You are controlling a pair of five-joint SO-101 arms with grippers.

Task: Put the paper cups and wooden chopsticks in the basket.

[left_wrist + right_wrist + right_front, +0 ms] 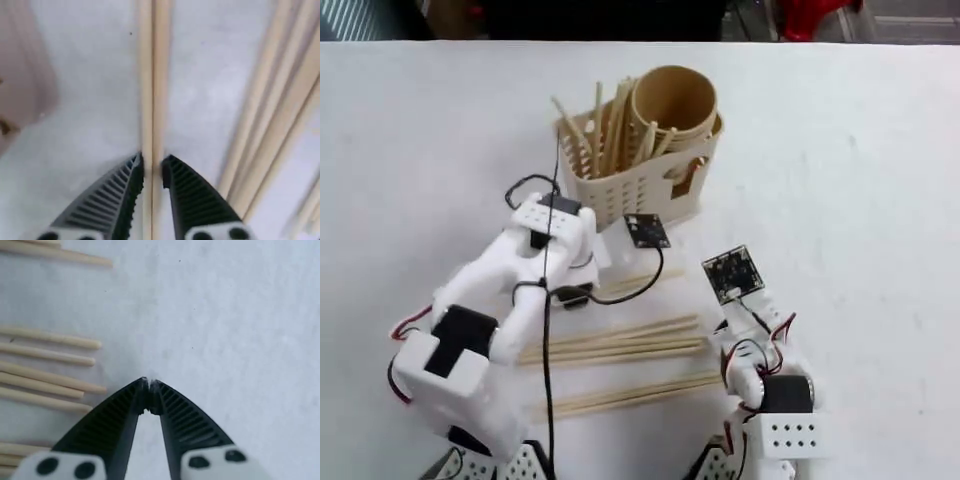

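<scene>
Left gripper (152, 170): narrow, its ribbed jaws pinched on a held pair of chopsticks (153, 75) that lies flat on the table, just beside the basket.
Right gripper (149, 390): tips touching, nothing between them, low over bare table beside the ends of loose sticks.
Table (860, 200): white, carrying everything.
Basket (620, 195): cream and slotted, upright at the far middle of the table.
Paper cups (675, 105): brown, nested, lying tilted in the basket with the open mouth toward the camera.
Basket chopsticks (605, 130): standing on end in the basket, beside the cups.
Loose chopsticks (620, 345): two bundles flat on the table between the two arms.
Nearer bundle (630, 392): flat, closer to the arm bases.
</scene>
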